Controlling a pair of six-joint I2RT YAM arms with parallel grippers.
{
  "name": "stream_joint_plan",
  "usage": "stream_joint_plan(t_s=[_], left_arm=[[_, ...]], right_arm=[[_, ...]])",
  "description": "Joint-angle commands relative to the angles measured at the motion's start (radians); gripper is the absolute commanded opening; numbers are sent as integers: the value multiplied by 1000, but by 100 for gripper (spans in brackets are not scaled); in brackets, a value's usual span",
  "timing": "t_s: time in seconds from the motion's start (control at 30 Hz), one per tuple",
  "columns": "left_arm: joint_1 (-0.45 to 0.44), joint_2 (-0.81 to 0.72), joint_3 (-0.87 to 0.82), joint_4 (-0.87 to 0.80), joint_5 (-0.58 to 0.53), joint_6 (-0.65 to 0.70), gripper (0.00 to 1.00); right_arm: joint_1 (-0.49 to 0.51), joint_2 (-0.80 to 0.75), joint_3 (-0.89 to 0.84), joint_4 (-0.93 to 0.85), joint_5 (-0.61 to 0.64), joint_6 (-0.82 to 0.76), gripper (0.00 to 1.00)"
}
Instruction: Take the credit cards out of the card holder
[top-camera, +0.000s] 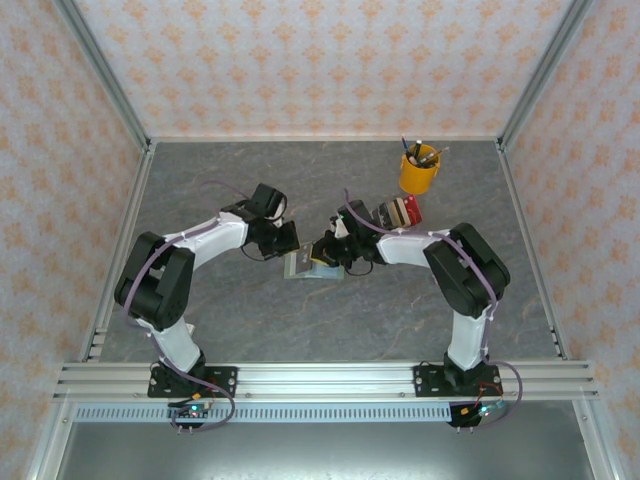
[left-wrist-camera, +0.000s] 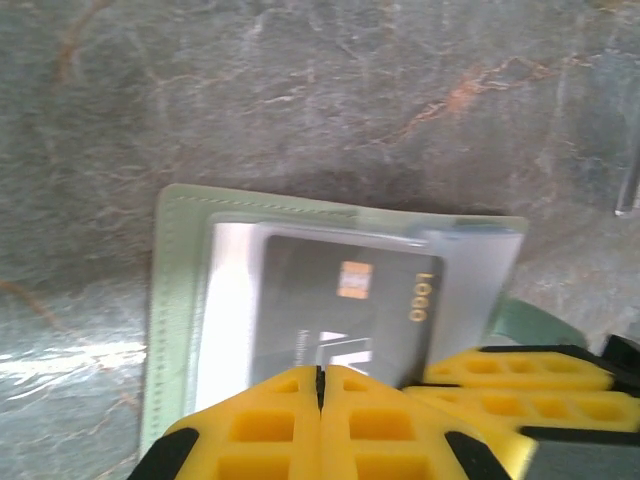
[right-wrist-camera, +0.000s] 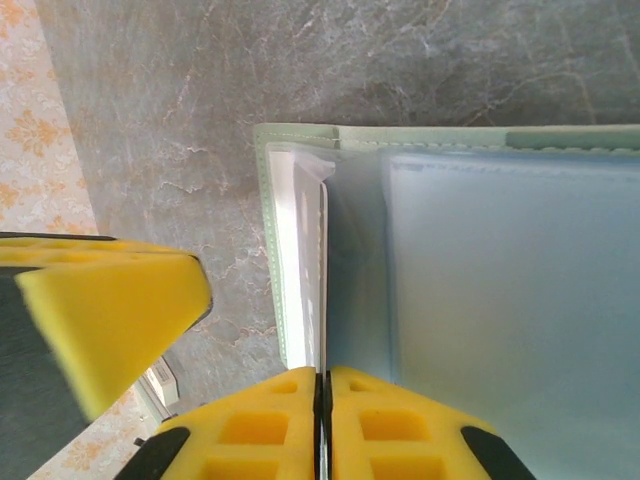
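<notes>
The left gripper (left-wrist-camera: 320, 395) has its yellow pads pressed together at the near edge of a dark card (left-wrist-camera: 330, 310) with an orange chip. The card sits in the clear pocket of the open mint-green wallet (left-wrist-camera: 178, 300) just ahead. The right gripper (right-wrist-camera: 322, 400) is clamped on a thin leaf of the wallet, seen edge-on.

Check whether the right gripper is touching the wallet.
Touching. In the right wrist view, a thin inner leaf of the wallet runs straight between the shut fingers of the right gripper.
</notes>
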Motion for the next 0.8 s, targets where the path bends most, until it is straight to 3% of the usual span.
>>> stream_joint_plan(t_s=[0.0,0.43,0.77], left_arm=[[-8,35,14,10,30,18,0],[-8,121,20,-63,-71,27,0],[-8,114,10,-91,-100,42,0]], right_arm=[[-5,18,29,0,-24,-19,12],[-10,-8,11,48,-62,2,14],[-22,-32,-20,53,-53,6,7]])
